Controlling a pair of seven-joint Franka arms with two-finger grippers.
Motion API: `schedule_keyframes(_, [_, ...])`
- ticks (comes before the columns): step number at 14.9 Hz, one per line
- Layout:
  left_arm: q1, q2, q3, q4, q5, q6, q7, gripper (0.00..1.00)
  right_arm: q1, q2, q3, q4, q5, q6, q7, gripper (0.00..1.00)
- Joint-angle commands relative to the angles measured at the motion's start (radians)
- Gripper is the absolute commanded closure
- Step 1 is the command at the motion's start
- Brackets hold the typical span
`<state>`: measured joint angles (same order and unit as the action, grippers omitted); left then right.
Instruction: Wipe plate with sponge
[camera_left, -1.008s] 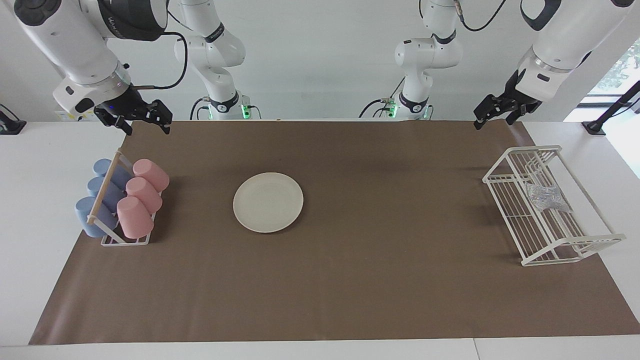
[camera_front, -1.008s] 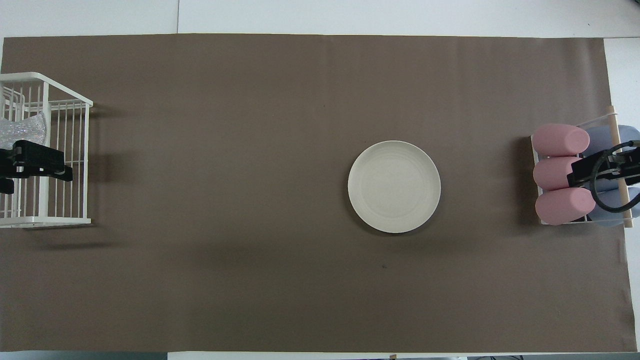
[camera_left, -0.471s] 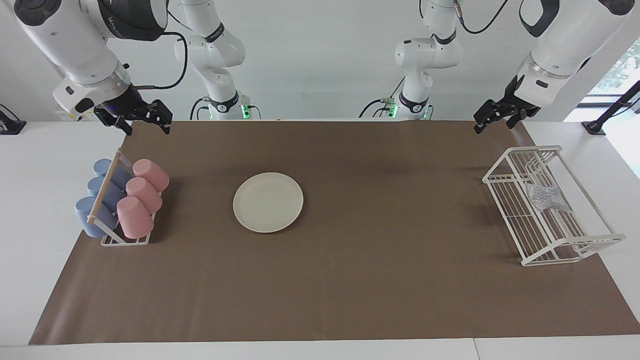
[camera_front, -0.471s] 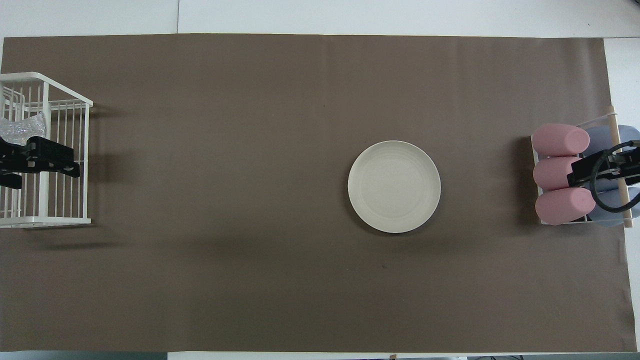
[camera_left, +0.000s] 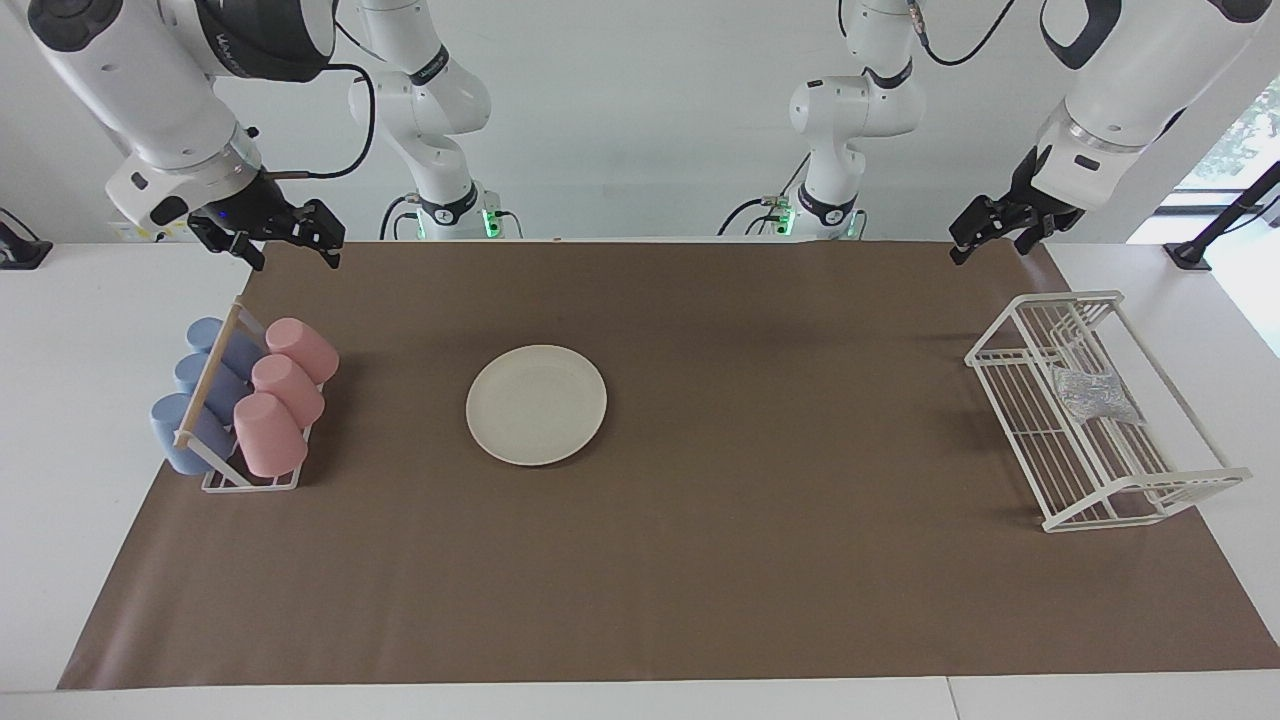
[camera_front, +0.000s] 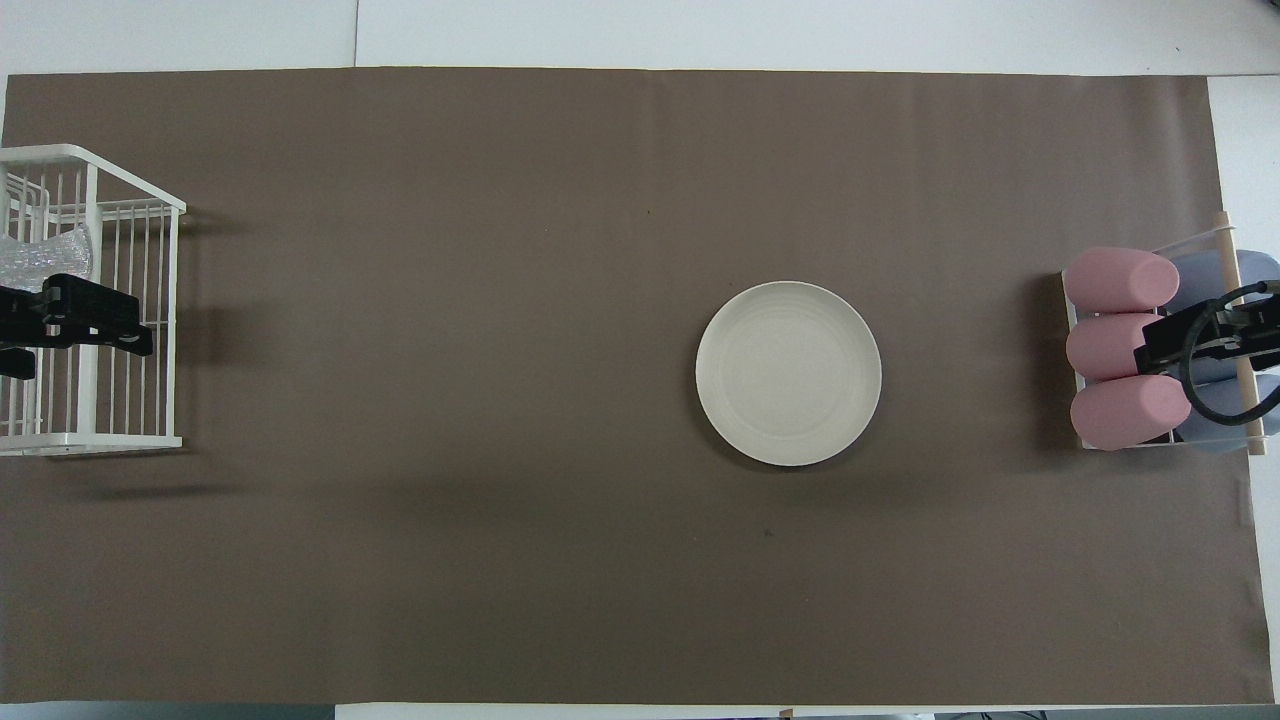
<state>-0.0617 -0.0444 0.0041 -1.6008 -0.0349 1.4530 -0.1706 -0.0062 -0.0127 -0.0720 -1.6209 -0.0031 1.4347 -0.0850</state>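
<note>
Going across the facing view, the right gripper (camera_left: 292, 245) hangs with jaws wide and empty above the mat's edge, near the cup rack (camera_left: 245, 400). The plate (camera_left: 536, 404) lies flat on the mat (camera_left: 760, 480), toward the right arm's end. The left gripper (camera_left: 985, 235) is raised, also wide and empty, and the sponge (camera_left: 1096, 396) lies in the wire rack (camera_left: 1100, 410).

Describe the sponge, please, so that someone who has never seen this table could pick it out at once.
Start at the white wire rack on the brown mat, at the left arm's end of the table. The sponge lies inside that rack, on its wire floor. It is the only thing in the rack: a small silvery-grey, glittery pad with a pinched waist, far smaller than the plate on the mat.
</note>
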Motion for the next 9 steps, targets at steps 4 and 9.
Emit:
schedule_keyframes(4, [-0.001, -0.012, 0.002, 0.001, 0.01, 0.004, 0.008, 0.0, -0.005, -0.015, 0.003, -0.014, 0.014, 0.009, 0.011, 0.0])
schedule_keyframes(9, [-0.004, -0.011, 0.002, 0.002, 0.01, 0.01, 0.005, 0.0, -0.005, -0.015, 0.003, -0.014, 0.014, 0.009, 0.01, 0.0])
